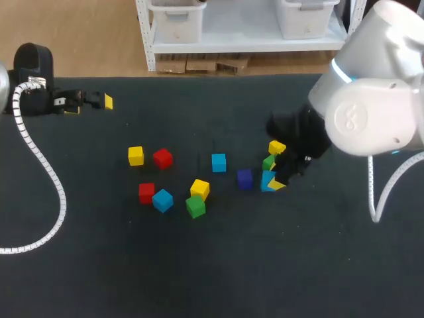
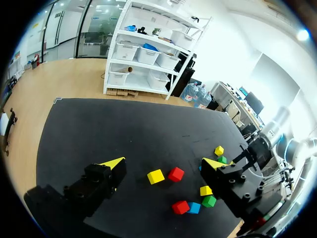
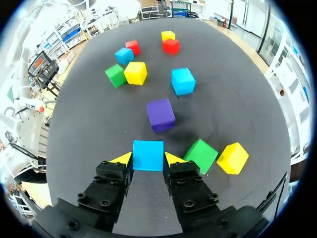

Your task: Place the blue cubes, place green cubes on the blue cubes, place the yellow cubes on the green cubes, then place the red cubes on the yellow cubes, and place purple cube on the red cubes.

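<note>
Though overhead obscures it, right claw (image 3: pixel 148 158) clamps blue cube (image 3: pixel 148 151).

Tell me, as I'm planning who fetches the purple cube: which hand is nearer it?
Right. The right hand, shut on a blue cube, is close beside the purple cube; the left hand is far off across the table.

A dark, matte surface (image 1: pixel 199 265) fills most of the scene. Beyond its far edge lies a light wooden floor (image 1: pixel 79 40), where a white metal shelf rack (image 1: pixel 252 46) holds pale plastic bins (image 1: pixel 175 20), with flat cardboard (image 1: pixel 199 64) beneath. White walls (image 2: pixel 247 29), glass panels (image 2: pixel 74 25) and a bright ceiling light (image 2: pixel 303 34) enclose the room.
</note>
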You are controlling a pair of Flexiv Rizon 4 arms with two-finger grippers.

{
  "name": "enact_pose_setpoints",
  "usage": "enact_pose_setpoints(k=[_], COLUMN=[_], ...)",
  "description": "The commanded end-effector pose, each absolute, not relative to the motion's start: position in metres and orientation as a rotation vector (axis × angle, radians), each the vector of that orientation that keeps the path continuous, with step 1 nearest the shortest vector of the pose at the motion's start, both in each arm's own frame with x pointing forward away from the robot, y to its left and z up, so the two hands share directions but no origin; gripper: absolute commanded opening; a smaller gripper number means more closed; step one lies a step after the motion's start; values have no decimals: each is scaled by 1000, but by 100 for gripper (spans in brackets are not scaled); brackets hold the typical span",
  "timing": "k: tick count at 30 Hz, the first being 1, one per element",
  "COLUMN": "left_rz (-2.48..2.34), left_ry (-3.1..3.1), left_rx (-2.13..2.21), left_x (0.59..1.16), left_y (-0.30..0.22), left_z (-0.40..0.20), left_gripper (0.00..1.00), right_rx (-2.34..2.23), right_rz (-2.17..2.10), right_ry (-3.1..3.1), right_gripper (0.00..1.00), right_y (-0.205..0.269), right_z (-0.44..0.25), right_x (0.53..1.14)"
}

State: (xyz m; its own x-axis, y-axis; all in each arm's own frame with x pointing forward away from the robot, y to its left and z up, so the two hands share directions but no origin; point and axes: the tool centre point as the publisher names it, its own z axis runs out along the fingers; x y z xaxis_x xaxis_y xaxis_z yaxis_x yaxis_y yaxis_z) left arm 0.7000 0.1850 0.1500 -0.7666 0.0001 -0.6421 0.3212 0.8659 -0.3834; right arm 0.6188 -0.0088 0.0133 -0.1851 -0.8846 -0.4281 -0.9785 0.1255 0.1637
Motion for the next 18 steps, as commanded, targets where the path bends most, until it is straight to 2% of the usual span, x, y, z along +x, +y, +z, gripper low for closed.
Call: enact_pose_setpoints(k=[1,9,18], left_rz=[-636,-636,-636], left_ry=[2374,2374,2374], left_rx=[231,231,231], left_x=[700,700,700], left_y=[185,185,185], left_z=[150,150,150], left_gripper=[100,100,100], right_rx=[-1869,-1917,-1974], right_rz=[616,547,545], right_ry=[2161,2131,2070], right_gripper=[0,0,0], right_y=[-3,12,33], right_z=[32,53,41], right_x=[629,664,688])
